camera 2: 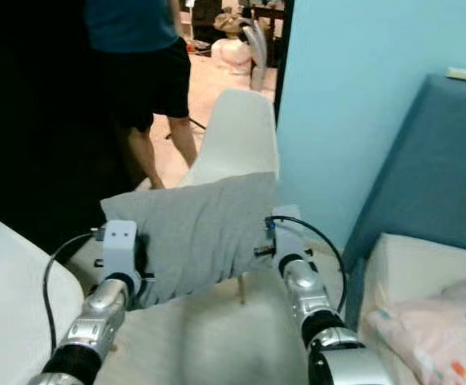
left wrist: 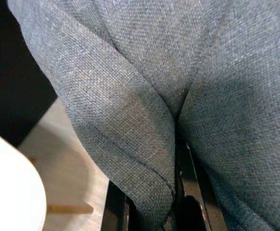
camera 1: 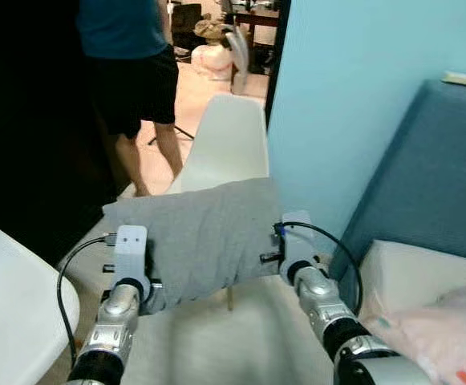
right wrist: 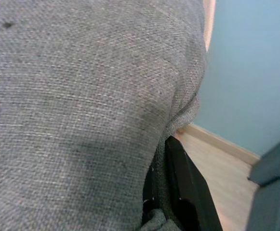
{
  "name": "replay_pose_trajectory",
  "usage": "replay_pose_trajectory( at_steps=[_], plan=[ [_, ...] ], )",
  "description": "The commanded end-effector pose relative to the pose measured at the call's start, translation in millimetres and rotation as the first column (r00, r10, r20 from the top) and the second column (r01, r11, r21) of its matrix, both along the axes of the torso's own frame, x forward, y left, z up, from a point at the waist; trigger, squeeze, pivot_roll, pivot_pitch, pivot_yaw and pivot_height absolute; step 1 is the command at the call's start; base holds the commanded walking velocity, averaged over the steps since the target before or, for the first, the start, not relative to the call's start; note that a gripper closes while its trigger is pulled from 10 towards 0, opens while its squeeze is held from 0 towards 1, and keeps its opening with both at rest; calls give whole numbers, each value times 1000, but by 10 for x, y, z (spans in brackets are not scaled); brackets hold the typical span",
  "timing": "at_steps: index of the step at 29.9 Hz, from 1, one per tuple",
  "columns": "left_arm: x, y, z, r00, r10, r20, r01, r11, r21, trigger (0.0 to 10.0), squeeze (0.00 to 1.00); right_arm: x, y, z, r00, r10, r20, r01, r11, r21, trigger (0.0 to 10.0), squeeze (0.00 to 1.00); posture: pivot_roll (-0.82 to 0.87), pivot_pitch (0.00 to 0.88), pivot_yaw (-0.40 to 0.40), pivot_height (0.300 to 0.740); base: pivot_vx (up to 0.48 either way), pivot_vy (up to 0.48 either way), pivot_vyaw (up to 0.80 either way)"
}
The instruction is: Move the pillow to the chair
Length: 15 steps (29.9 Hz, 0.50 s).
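Observation:
A grey pillow (camera 1: pixel 196 241) hangs in the air between my two arms, just in front of a white chair (camera 1: pixel 228 140). My left gripper (camera 1: pixel 140 281) is shut on the pillow's left lower corner; the grey cloth (left wrist: pixel 144 144) is pinched between its black fingers (left wrist: pixel 185 192). At the pillow's right edge, my right gripper (camera 1: pixel 274 253) is shut on the fabric (right wrist: pixel 82 120), with one black finger (right wrist: pixel 183 187) showing beside it. The pillow covers most of the chair's seat; the chair's backrest rises behind it.
A person (camera 1: pixel 132 80) in dark shorts stands at the back left, beside the chair. A light blue wall (camera 1: pixel 353 96) is right of the chair. A blue headboard (camera 1: pixel 429 184) and a bed (camera 1: pixel 425 313) lie at the right. Another white chair's edge (camera 1: pixel 16 305) is at the lower left.

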<state>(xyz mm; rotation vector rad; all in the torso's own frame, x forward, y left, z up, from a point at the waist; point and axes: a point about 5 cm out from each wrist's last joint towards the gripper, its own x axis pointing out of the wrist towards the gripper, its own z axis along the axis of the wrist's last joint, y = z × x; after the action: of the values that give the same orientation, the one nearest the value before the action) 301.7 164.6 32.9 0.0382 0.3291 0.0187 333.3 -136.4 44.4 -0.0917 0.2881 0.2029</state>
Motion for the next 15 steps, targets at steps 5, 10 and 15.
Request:
replay_pose_trajectory(
  at_steps=[5,10,15],
  plan=[
    [80,-142,117,996,-60,60,60,998,-7,10000,0,14,126,28,998,62,11,-62,998,-8,10000,0,14,0,-24,721,392,0,0],
    [80,-135,114,996,-62,58,63,998,-5,10000,0,17,125,30,998,58,12,-58,998,-7,10000,0,13,0,-23,721,381,0,0],
    [80,-137,113,996,-65,58,65,998,-5,10000,0,22,123,40,998,55,18,-55,999,-2,10000,0,14,0,-24,721,375,0,0]
  ],
)
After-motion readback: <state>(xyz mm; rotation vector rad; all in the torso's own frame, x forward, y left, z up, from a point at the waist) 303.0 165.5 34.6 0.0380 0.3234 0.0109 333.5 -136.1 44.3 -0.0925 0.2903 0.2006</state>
